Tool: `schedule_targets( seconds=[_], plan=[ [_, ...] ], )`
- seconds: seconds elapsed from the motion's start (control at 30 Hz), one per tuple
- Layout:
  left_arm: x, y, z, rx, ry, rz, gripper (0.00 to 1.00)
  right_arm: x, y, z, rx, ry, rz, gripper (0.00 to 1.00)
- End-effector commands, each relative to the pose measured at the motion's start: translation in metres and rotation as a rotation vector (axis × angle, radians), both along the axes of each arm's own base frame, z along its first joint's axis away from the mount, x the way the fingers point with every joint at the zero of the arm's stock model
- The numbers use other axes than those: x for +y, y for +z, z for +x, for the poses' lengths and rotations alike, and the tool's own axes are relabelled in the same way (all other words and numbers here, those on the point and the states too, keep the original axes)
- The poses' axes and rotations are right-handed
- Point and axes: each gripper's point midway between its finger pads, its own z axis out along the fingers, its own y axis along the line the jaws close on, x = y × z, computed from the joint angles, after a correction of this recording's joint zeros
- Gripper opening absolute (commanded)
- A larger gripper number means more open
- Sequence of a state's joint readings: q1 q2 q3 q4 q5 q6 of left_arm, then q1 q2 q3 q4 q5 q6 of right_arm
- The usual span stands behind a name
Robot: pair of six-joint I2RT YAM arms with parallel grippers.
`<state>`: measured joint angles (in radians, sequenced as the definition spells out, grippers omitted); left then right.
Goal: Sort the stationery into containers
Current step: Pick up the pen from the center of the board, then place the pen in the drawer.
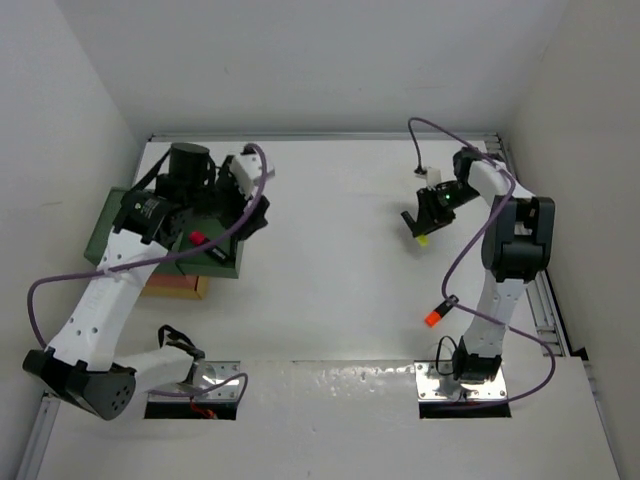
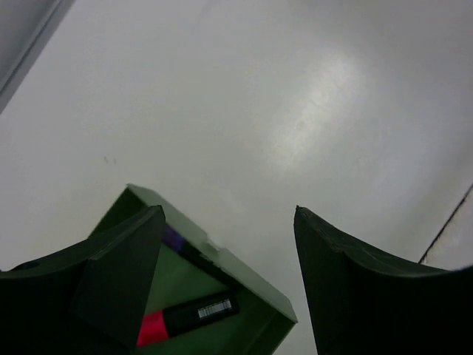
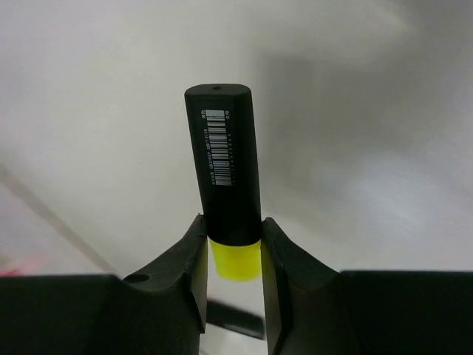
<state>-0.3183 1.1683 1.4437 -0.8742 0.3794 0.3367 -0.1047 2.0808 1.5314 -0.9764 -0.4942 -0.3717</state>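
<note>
Green tray (image 2: pixel 181 285) holds a pink-capped highlighter (image 2: pixel 188 316) and a purple-capped one (image 2: pixel 174 238).

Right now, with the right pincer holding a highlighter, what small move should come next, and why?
Probably carry it leftward. The right pincer is shut on the black highlighter with a yellow cap, held above the white table, while the dark green rectangular tray sits on the far left under the open left pincer.

Wearing white shells along the left arm (image 1: pixel 100 300) and right arm (image 1: pixel 495 300), bulging black at the joints, trailing looping purple cables (image 1: pixel 31 296), ending in matte black left claw (image 2: pixel 228 211) and right claw (image 3: pixel 233 222).
</note>
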Motion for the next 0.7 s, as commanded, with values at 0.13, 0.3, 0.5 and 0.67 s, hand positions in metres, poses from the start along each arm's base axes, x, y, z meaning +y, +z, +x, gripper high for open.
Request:
schedule_targets(
  seconds=[0.13, 0.3, 0.5, 0.67],
  plan=[
    [-0.054, 0.001, -0.05, -0.212, -0.515, 0.157, 0.81, 0.165, 0.138, -0.079, 0.115, 0.168, 0.573, 0.0],
    [-0.088, -0.005, -0.062, -0.221, -0.638, 0.206, 0.77, 0.221, 0.165, -0.115, 0.195, 0.298, 0.635, 0.0],
    [-0.11, -0.015, -0.07, -0.222, -0.715, 0.249, 0.72, 0.254, 0.192, -0.13, 0.224, 0.384, 0.676, 0.0],
    [-0.12, -0.022, -0.076, -0.249, -0.758, 0.291, 0.71, 0.267, 0.2, -0.144, 0.253, 0.425, 0.685, 0.0]
  ],
)
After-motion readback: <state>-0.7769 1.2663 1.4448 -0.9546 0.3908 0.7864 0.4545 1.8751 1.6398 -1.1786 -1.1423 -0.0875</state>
